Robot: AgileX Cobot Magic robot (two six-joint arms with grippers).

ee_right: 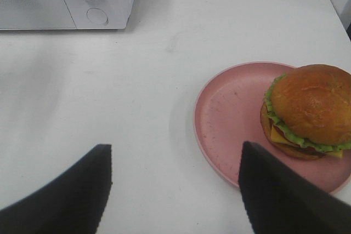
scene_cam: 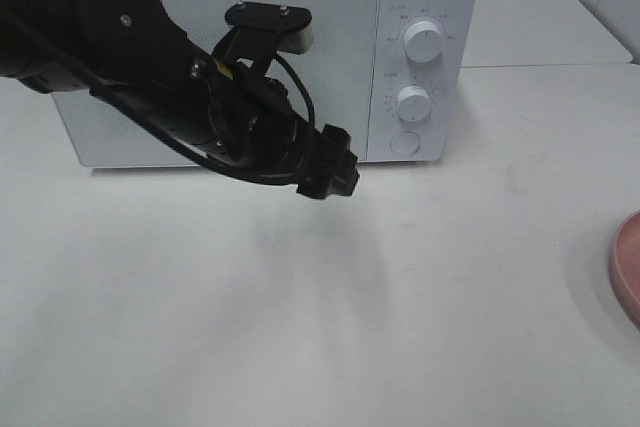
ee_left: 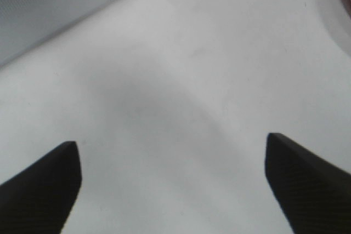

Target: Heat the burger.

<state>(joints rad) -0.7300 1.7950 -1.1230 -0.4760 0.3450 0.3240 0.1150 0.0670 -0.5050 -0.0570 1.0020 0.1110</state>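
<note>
Your left gripper (scene_cam: 335, 175) hangs in front of the microwave (scene_cam: 270, 57), low and near the seam between the shut door (scene_cam: 215, 62) and the control panel (scene_cam: 420, 57); in the left wrist view its fingers (ee_left: 41, 182) stand wide apart with only bare white table (ee_left: 181, 80) between them, so it holds nothing; the burger (ee_right: 310, 110) sits well off to the right on the pink plate (ee_right: 230, 119), toward the plate's far side from the microwave, untouched; your right gripper (ee_right: 173, 190) hovers above the table just short of the plate, its fingers also spread and empty; the step in hand looks like getting the door open before anything else, since the burger cannot go in while it is shut; no handle shows on the door, so the round button (scene_cam: 404, 143) under the two knobs (scene_cam: 422, 42) is probably the release, and you should press that squarely with one fingertip rather than pry at the seam; bring the fingers together first so one solid tip meets the button; push straight in, lightly, because the microwave may slide back on the smooth table; keep the arm clear of the door's swing, whose hinge side looks to be the left edge; leave the right gripper by the plate, ready to take the plate by its rim rather than squeeze the soft bun
</note>
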